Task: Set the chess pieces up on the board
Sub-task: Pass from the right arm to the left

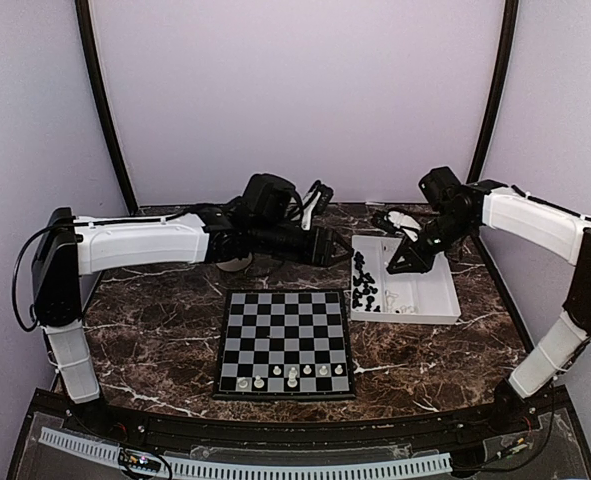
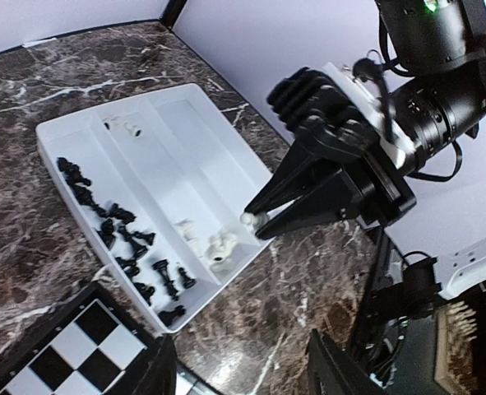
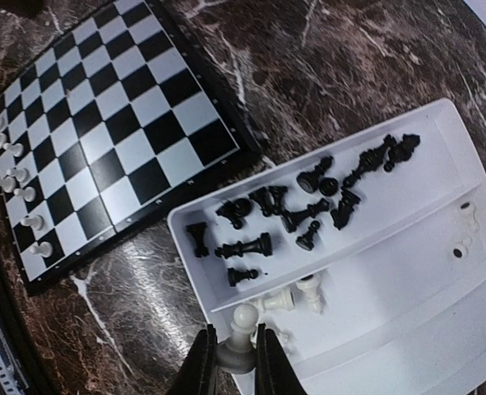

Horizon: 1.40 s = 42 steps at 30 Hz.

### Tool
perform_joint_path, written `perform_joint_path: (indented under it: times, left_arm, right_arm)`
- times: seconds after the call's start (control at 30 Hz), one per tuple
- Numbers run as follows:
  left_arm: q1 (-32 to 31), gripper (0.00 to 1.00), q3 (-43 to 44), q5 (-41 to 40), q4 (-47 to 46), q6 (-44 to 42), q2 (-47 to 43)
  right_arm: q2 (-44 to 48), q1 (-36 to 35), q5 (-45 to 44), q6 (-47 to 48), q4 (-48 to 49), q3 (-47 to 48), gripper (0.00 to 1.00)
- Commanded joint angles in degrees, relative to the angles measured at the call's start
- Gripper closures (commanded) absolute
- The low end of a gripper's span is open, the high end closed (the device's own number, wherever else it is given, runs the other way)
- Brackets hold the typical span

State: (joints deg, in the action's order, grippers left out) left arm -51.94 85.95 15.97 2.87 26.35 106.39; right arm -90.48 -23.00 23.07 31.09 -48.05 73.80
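The board (image 1: 285, 342) lies flat at the table's middle, with several white chess pieces (image 1: 292, 377) on its near rows. My right gripper (image 3: 236, 362) is shut on a white pawn (image 3: 243, 329), held high above the white tray (image 3: 391, 329). The left wrist view shows that pawn (image 2: 249, 219) between the right fingertips. Black chess pieces (image 3: 308, 206) lie in one tray compartment, and a few white ones (image 3: 296, 296) in the one beside it. My left gripper (image 2: 243, 374) is open and empty over bare table beside the tray (image 2: 185, 123).
The tray (image 1: 430, 300) sits to the right of the board, close to its far right corner. The left arm (image 1: 145, 242) stretches across behind the board, its gripper (image 1: 330, 248) near the tray's left end. Cables lie at the back centre (image 1: 315, 200). Purple walls enclose the table.
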Motion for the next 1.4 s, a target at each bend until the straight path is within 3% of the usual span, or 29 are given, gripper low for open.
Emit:
perform_joint_path:
  times: [0.0,0.73,1.07,1.37]
  left_arm:
    - [0.7,0.45,0.5,9.9,-11.2,9.2,3.2]
    - [0.7,0.58,1.5,18.8,-21.3,20.8,9.5]
    - [0.9,0.79,0.1,21.0,-25.6,23.2,10.1]
    - [1.1,0.73,-0.7,20.6,-25.2,24.6,10.1]
  right_arm:
    - [3.7,-1.9,11.1,5.5,-0.7,0.8,0.9]
    - [5.6,-6.5,12.6,5.7,0.1,2.9,0.89]
    - [5.5,-7.0,13.1,5.0,0.5,2.9,0.89]
    - [5.6,-7.0,12.9,4.3,1.1,3.2,0.89]
